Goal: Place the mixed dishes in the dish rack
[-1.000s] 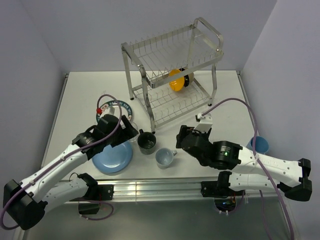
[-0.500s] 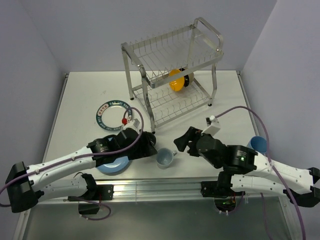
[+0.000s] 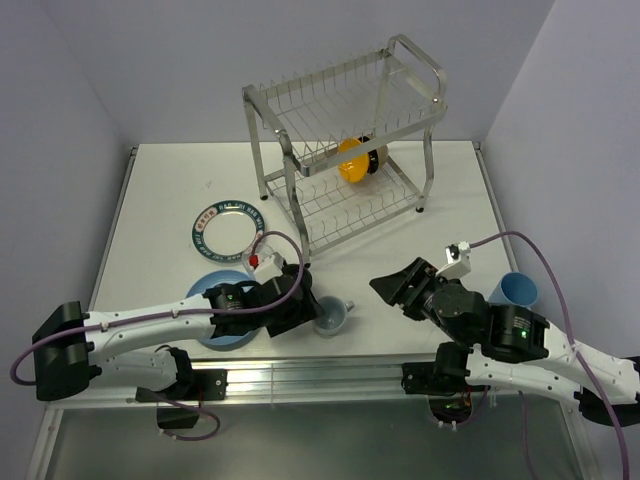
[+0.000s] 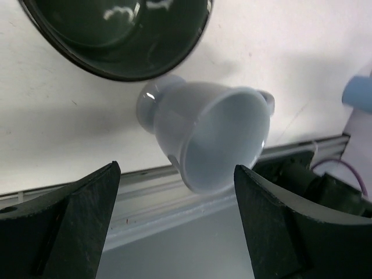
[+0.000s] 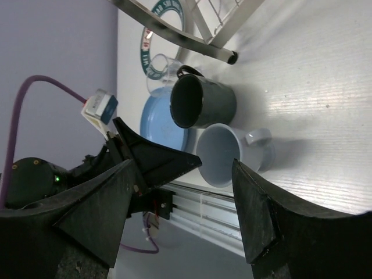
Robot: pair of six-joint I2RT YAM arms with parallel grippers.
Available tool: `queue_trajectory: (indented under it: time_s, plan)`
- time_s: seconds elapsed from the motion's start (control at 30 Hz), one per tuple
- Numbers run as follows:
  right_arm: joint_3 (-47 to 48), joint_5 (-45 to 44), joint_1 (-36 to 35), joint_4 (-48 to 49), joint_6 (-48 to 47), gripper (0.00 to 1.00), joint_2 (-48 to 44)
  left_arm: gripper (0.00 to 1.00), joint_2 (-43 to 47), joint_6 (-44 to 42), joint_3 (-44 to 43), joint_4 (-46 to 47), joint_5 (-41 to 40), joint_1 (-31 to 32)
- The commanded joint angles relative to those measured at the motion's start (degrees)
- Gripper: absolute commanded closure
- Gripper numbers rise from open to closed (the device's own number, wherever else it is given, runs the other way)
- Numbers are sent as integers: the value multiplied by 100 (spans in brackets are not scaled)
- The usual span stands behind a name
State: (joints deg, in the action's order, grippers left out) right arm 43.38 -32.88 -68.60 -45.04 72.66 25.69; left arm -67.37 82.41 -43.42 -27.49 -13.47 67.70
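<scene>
Left claw (image 4: pixel 174 171) stands wide open, the pale grey-blue ceramic mug (image 4: pixel 209 139) between its fingers, ungripped, at the white table's (image 3: pixel 160 190) near edge; right claw (image 5: pixel 183 168) partly open, empty. Tall silver wire dish rack (image 3: pixel 262 96) at far edge

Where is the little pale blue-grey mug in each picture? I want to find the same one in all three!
Top external: the pale grey-blue ceramic mug stands low in the middle, near the table's front edge.
Left wrist: in the middle, open mouth toward the camera, just below the dark glossy mug.
Right wrist: lower centre, just below the dark mug.
Shared landmark: the silver metal rail along the table's edge runs close beside the mug in every view.
</scene>
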Motion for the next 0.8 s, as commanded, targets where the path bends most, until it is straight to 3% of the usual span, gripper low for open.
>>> queue_trajectory:
  time_s: [0.0, 0.23, 0.33, 0.47, 0.5, 0.53, 0.77]
  plan:
    - [74, -43, 13, -242, 125, 26, 260, 14, -240, 434, -316, -117, -498, 41]
    - [470, -69, 22, -559, 99, 26, 542, 19, -856, 337, -308, 155, -252, 41]
    - [470, -60, 22, -550, 55, 25, 428, 30, -1058, 285, -272, 270, -200, 41]
    - [409, -60, 13, -672, 125, 25, 235, 72, -1313, 91, -360, 402, 11, 41]
    - [409, -52, 13, -717, 160, 25, 208, 92, -1339, -14, -404, 419, 55, 41]
    - [409, -34, 13, -769, 187, 25, 191, 99, -1357, -84, -430, 437, 151, 50]
    - [382, 850, 22, -622, 144, 23, -2, 100, -849, -927, -685, 428, -259, 401]
